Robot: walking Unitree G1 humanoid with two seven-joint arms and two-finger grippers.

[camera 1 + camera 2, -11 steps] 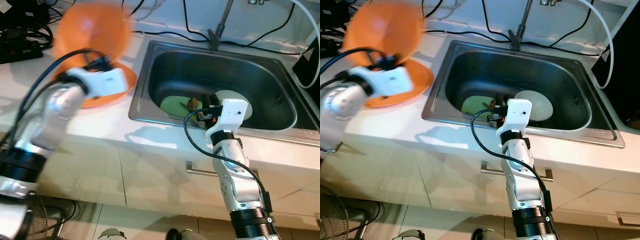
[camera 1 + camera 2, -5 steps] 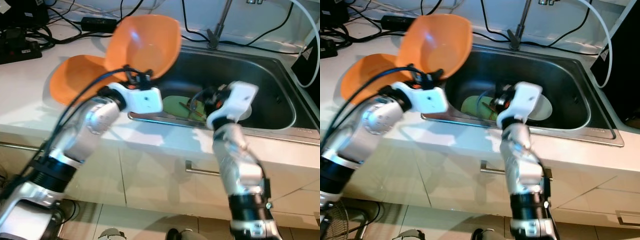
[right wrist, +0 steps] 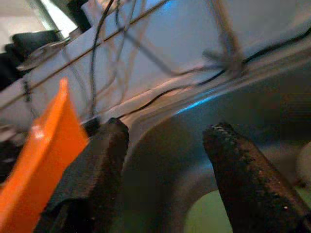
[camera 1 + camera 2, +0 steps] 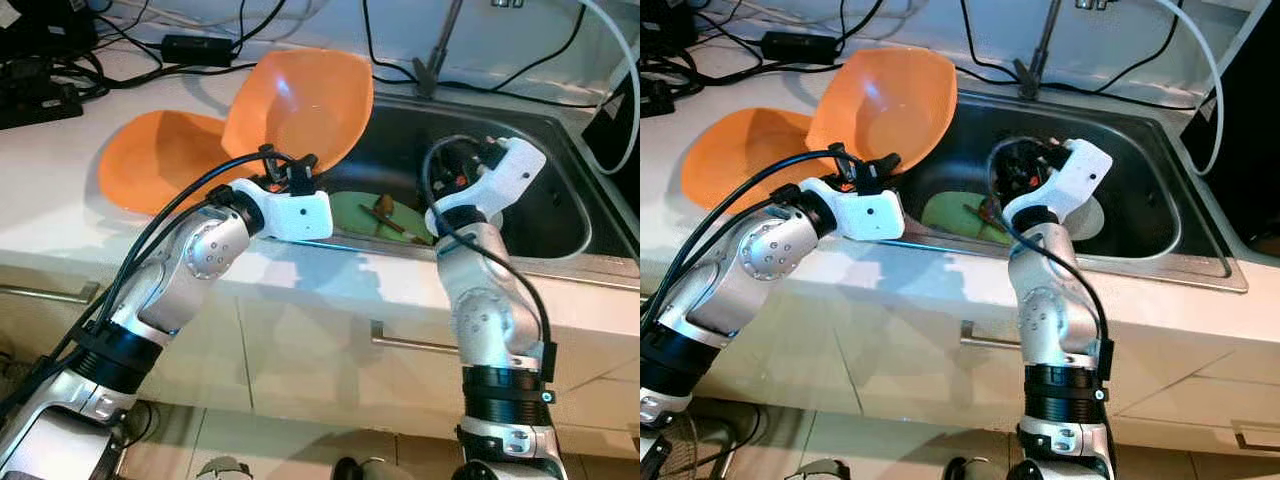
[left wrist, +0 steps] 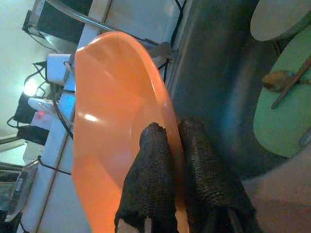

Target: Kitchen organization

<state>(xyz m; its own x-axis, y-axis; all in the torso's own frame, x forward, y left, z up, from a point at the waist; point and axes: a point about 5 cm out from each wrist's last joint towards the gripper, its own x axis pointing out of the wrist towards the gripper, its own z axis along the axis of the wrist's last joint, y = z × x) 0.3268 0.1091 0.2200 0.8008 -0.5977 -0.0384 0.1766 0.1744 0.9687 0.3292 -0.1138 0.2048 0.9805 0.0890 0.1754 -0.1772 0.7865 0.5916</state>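
Note:
An orange bowl (image 4: 300,100) stands tilted on edge over the left rim of the steel sink (image 4: 545,195), and my left gripper (image 5: 172,128) is shut on its rim (image 5: 112,121). A second orange dish (image 4: 160,170) lies on the counter to its left. In the sink lie a green plate (image 4: 360,212) with food scraps and chopsticks, and beside it a white plate (image 4: 1090,215). My right gripper (image 3: 165,131) hangs open above the sink's middle, holding nothing, with the bowl's edge just beyond one of its fingers (image 3: 97,160).
The faucet (image 4: 435,60) rises at the sink's back edge. Black cables and a power adapter (image 4: 200,47) lie along the back of the white counter. A dark appliance (image 4: 620,120) stands at the far right. Cabinet fronts with a handle (image 4: 400,340) are below.
My left arm swung the orange bowl from above the counter dish rightward to the sink's left rim. My right gripper lifted from the sink's front edge and turned toward the bowl.

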